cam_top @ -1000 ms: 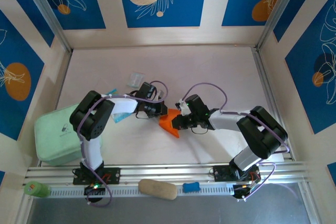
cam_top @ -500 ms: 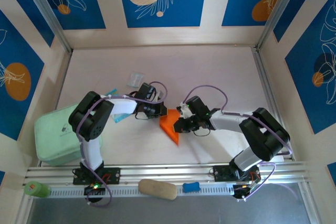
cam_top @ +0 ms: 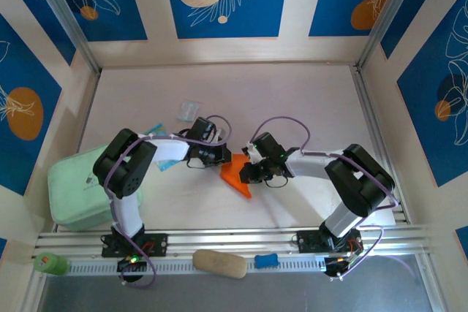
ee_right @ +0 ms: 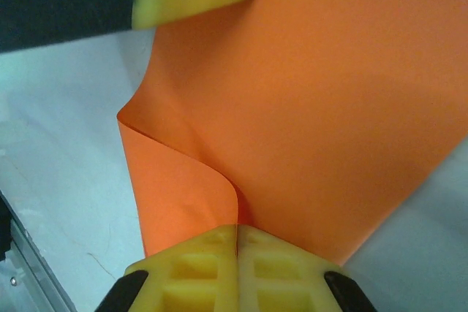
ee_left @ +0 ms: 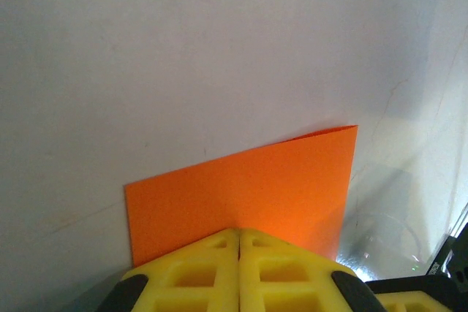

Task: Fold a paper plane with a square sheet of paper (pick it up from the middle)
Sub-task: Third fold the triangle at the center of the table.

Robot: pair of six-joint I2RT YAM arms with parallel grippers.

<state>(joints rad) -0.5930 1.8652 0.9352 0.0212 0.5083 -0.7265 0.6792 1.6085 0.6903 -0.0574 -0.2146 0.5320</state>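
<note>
The left gripper (ee_left: 239, 233), fingers pressed together, pinches the left edge of the square sheet of paper (cam_top: 235, 175) — folded over, near the middle of the tabletop (cam_top: 292, 100). The right gripper (ee_right: 237, 230) — fingers likewise closed — pinches the sheet's curled right side.

Overhead view: bright, even, sharp; faint soft shadows on the table (cam_top: 292, 100) near its middle. Wrist views: close, yellow fingers (ee_left: 219, 248) slightly soft. Orange of the square sheet of paper (ee_right: 329, 107) saturated, shaded inside its curl.
</note>
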